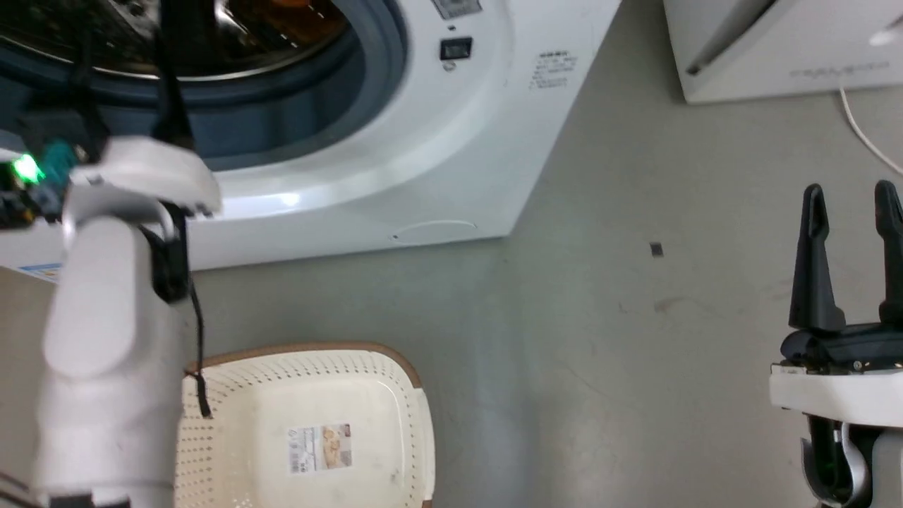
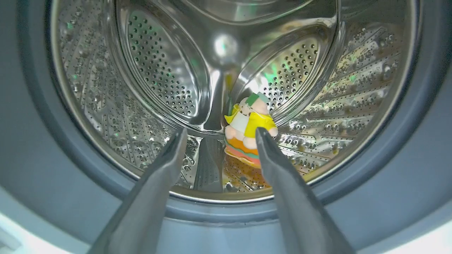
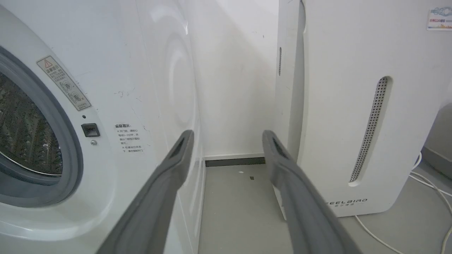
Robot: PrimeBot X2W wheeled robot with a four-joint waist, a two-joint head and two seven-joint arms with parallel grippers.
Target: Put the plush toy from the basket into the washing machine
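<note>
The plush toy (image 2: pixel 249 135) lies deep inside the washing machine (image 1: pixel 437 141), on the floor of its steel drum (image 2: pixel 159 88) near the back wall, with the yellow figure uppermost. The left gripper (image 2: pixel 220 133) points in through the machine's grey door ring. Its fingers are spread wide with nothing between them, and the toy is well beyond their tips. The right gripper (image 1: pixel 850 204) hangs off to the side of the machine, past its front corner, also parted and empty. The basket (image 1: pixel 395 367) sits on the floor just in front of the machine, its paper label visible on the bottom.
</note>
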